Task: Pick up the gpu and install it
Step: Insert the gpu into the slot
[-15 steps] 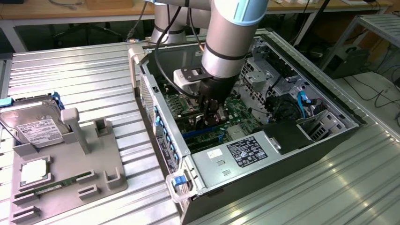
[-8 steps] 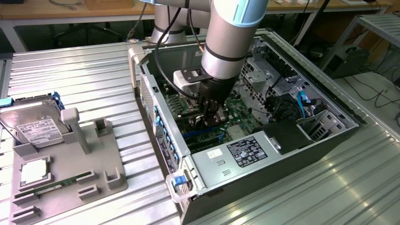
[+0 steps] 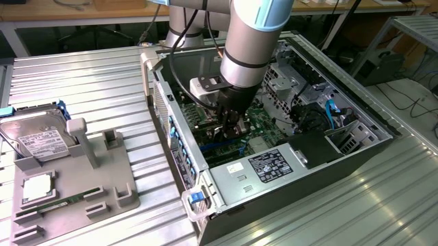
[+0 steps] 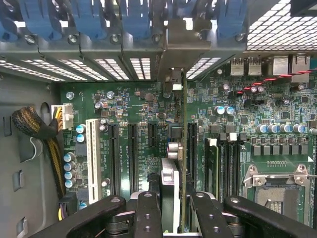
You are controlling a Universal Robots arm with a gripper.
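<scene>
My gripper (image 4: 176,215) is shut on the gpu (image 4: 170,173), which I see edge-on, standing upright between the two black fingers (image 4: 148,213). The card's silver bracket (image 4: 181,47) sits against the rear slot openings of the case. Its lower edge runs along a black expansion slot (image 4: 190,148) on the green motherboard (image 4: 143,104); I cannot tell if it is seated. In the exterior view the gripper (image 3: 229,128) reaches down inside the open computer case (image 3: 342,148), over the motherboard.
A silver hard drive (image 3: 41,138), a processor (image 3: 38,187) and a green memory stick (image 3: 61,201) lie on the grey fixture (image 3: 102,179) at the exterior view's left. The power supply (image 3: 267,166), cables (image 3: 332,115) and blue latches (image 4: 89,20) crowd the case.
</scene>
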